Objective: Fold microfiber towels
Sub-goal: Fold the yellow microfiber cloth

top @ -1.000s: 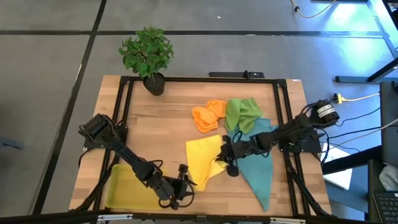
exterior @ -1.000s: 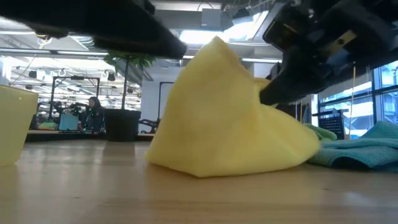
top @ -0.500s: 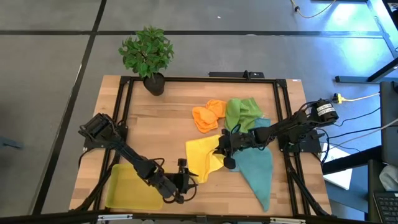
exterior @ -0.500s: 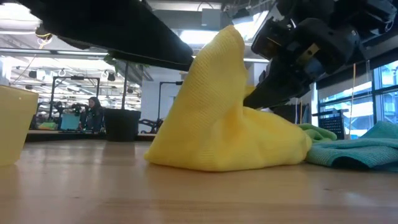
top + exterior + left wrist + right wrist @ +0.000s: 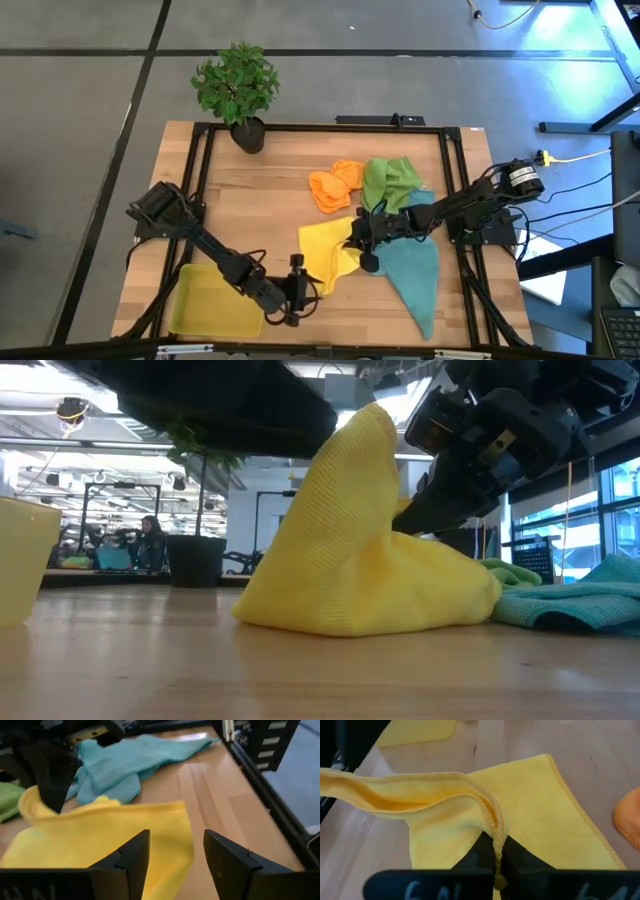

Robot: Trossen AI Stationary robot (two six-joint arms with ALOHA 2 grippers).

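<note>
High view: right gripper point(image 5: 357, 240) sits mid-table, pinched on the inner edge of the yellow towel point(image 5: 325, 255), which spreads from it toward the front of the table. Behind the right gripper lie the green towel point(image 5: 390, 182) and, just beside that, the orange towel point(image 5: 335, 186). Teal towel point(image 5: 415, 272) lies under and past the right arm, its point running to the front edge. Left gripper point(image 5: 303, 290) is at the yellow towel's front corner, fingers apart, nothing between them. The yellow tray point(image 5: 210, 300) lies to the left of the left gripper, under that arm. Potted plant point(image 5: 238, 90) stands at the far rim, well apart from both grippers.

Low view: yellow towel point(image 5: 365, 550) is pulled up into a peak; right gripper point(image 5: 425, 510) grips it on the slope just below the peak. Teal towel point(image 5: 580, 605) lies flat beyond it; a sliver of green towel point(image 5: 512, 573) is behind. Tray wall point(image 5: 25, 560) is at the left edge.

Left wrist view: both fingers point(image 5: 132, 857) spread, empty, hovering over the yellow towel's point(image 5: 95, 835) near corner. Teal towel lies ahead, past the yellow one.

Right wrist view: fingers point(image 5: 482, 852) clenched on a raised hem of the yellow towel point(image 5: 535, 815); the rest lies flat on the wood ahead.
</note>
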